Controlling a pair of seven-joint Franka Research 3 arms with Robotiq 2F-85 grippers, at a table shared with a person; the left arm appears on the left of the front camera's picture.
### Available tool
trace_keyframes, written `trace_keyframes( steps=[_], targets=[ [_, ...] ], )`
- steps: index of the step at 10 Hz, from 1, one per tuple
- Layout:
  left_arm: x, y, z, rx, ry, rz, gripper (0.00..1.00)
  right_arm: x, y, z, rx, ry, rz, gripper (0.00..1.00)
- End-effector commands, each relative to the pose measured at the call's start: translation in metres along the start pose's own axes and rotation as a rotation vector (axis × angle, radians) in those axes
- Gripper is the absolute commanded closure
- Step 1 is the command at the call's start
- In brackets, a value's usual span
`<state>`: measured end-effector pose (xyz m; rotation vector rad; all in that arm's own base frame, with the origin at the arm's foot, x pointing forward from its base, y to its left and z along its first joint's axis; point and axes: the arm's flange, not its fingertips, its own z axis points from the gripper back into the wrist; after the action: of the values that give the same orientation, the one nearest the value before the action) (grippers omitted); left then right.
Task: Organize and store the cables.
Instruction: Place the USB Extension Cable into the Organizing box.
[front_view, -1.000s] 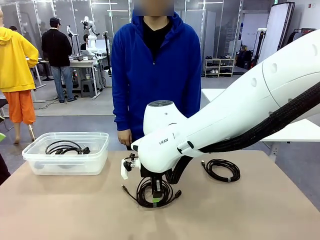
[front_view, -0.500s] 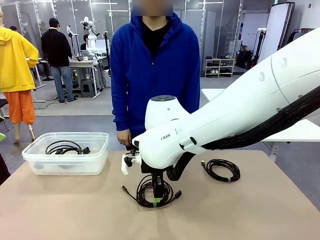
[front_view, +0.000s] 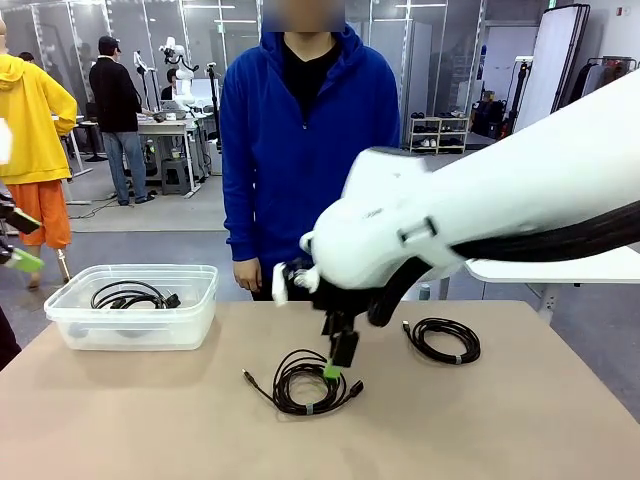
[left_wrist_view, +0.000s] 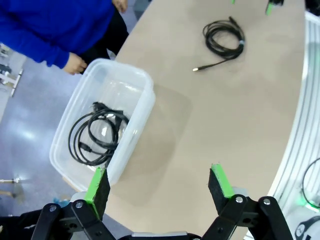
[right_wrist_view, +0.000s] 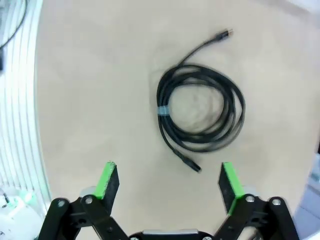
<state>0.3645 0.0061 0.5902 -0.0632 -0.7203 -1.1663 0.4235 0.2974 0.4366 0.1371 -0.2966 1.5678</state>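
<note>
Front view. Find right gripper raised and swung right, clear of the middle coil; a second ago planted down inside that ring. Record middle coil flat on the table, near centre, same spot as before, so not lifted. Note second coil farther right, lying apart, and third coil already inside the clear bin at left.

Left wrist view. Place left gripper high over the bin's near side, jaws spread wide, grasping nothing. See the stored coil below and the middle coil well beyond on bare table.

Right wrist view. Look down on the middle coil well below the pads; jaws released wide, empty.

Read as a grasp let go or missed: two coils still to store, fresh approach probably needed.
</note>
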Motion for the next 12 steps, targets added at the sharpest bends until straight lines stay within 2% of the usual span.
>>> trace_keyframes(
  steps=[1, 3, 4, 6, 8, 9, 10, 12],
  targets=[
    [0.038, -0.011, -0.007, -0.006, 0.102, -0.02, 0.0, -0.075, 0.03, 0.054, -0.087, -0.084, -0.079, 0.0],
    [0.082, -0.028, -0.046, -0.071, 0.162, -0.124, 0.0, -0.14, 0.044, 0.088, -0.124, -0.219, -0.15, 0.0],
    [0.102, -0.038, -0.056, -0.106, 0.226, -0.18, 0.0, -0.171, 0.06, 0.105, -0.142, -0.313, -0.19, 0.0],
    [0.123, -0.046, -0.069, -0.133, 0.237, -0.249, 0.0, -0.216, 0.082, 0.13, -0.213, -0.393, -0.232, 0.0],
    [0.145, -0.063, -0.091, -0.211, 0.26, -0.332, 0.0, -0.26, 0.107, 0.158, -0.28, -0.476, -0.291, 0.0],
    [0.158, -0.066, -0.1, -0.185, 0.284, -0.327, 0.0, -0.275, 0.117, 0.169, -0.267, -0.477, -0.315, 0.0],
    [0.169, -0.069, -0.112, -0.216, 0.282, -0.337, 0.0, -0.286, 0.13, 0.185, -0.284, -0.472, -0.332, 0.0],
    [0.195, -0.084, -0.143, -0.281, 0.295, -0.41, 0.0, -0.316, 0.159, 0.21, -0.34, -0.555, -0.346, 0.0]
  ],
)
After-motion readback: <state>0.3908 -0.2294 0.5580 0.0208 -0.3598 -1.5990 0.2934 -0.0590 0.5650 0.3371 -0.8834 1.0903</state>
